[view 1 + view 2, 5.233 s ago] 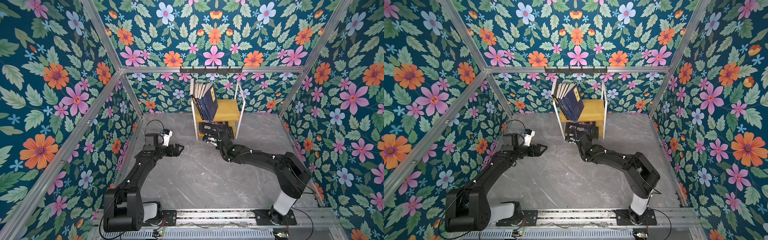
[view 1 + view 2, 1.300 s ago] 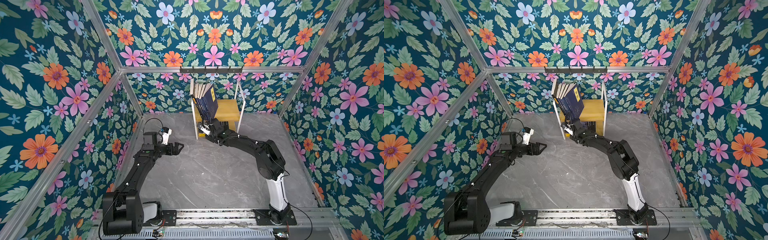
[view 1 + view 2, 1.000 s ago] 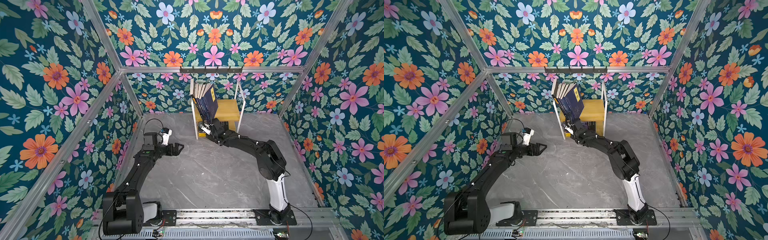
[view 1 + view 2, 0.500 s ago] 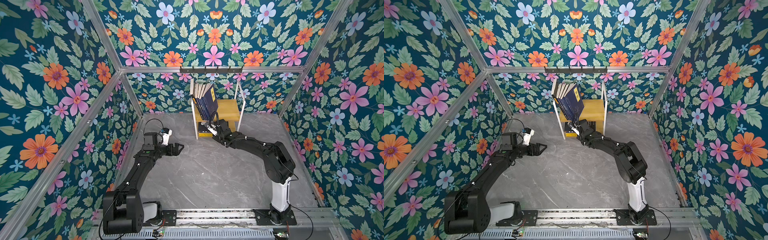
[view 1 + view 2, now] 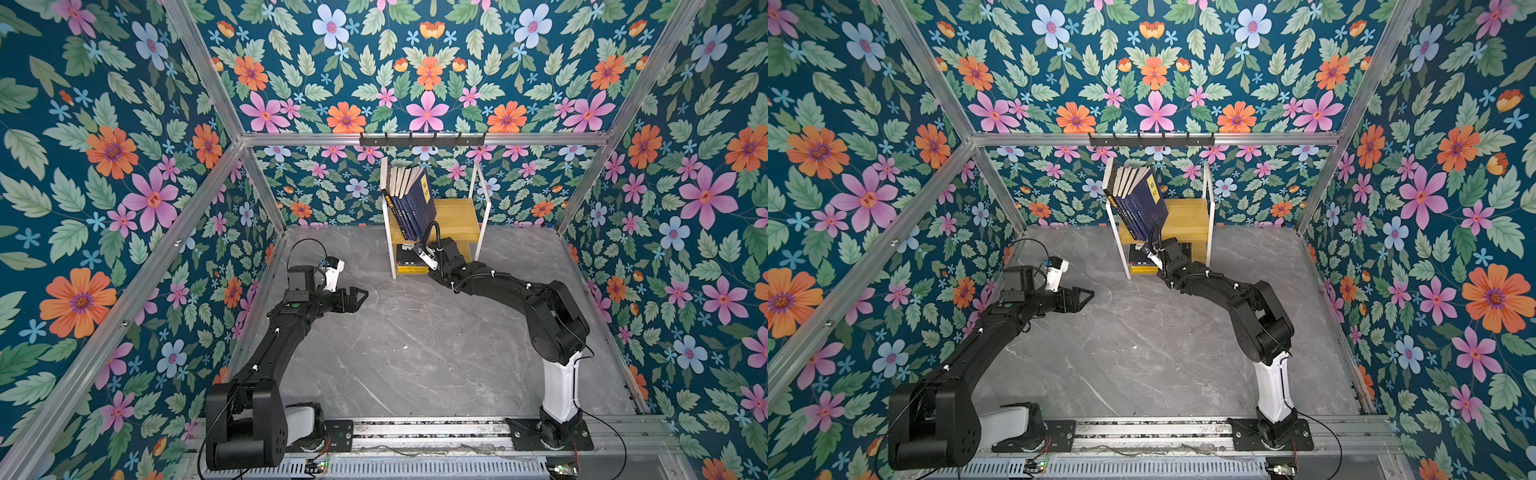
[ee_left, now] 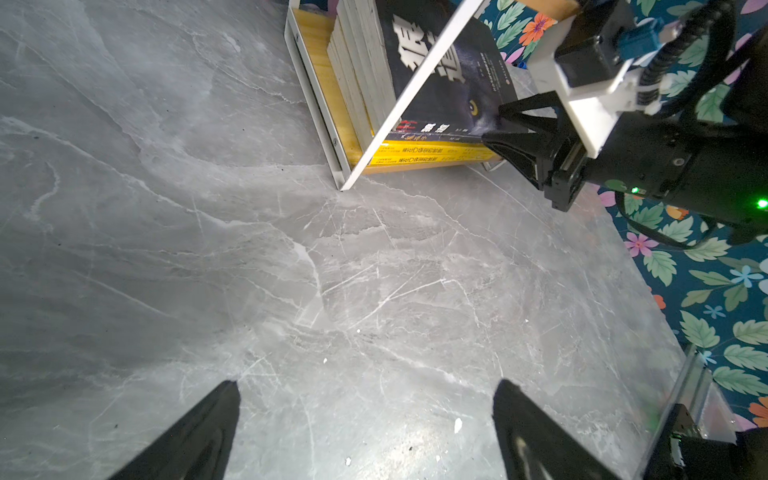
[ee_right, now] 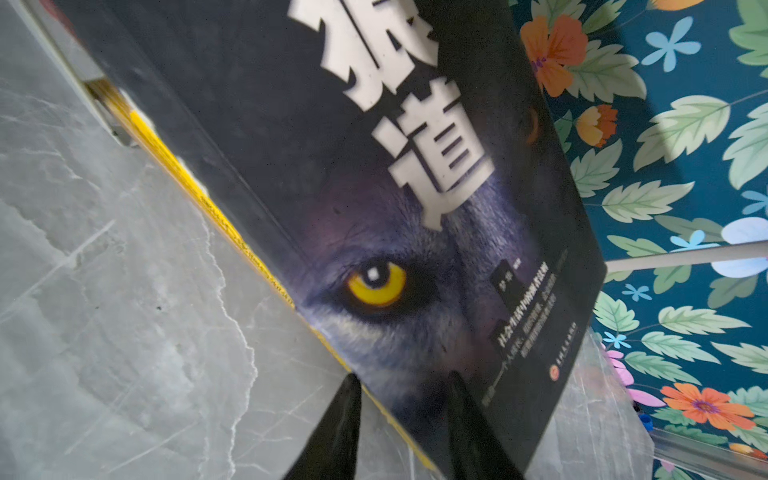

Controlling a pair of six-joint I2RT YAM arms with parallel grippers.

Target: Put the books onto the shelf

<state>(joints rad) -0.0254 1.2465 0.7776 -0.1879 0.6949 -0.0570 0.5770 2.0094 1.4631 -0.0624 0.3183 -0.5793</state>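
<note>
Books [image 7: 374, 187] — one corner hidden, right hand's fingers at it.

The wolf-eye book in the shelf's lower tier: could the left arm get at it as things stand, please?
Probably not: the right end effector is at the wolf-eye book, and a white shelf post crosses in front. The left end effector hangs open over the table.

Shelf: white-framed wooden two-tier rack [image 5: 461, 216], table's back edge.
Upper board: navy paperbacks [image 5: 415, 208], leaning at left end.
Lower board: black wolf-eye paperback [image 7: 291, 166], topping stack.
</note>
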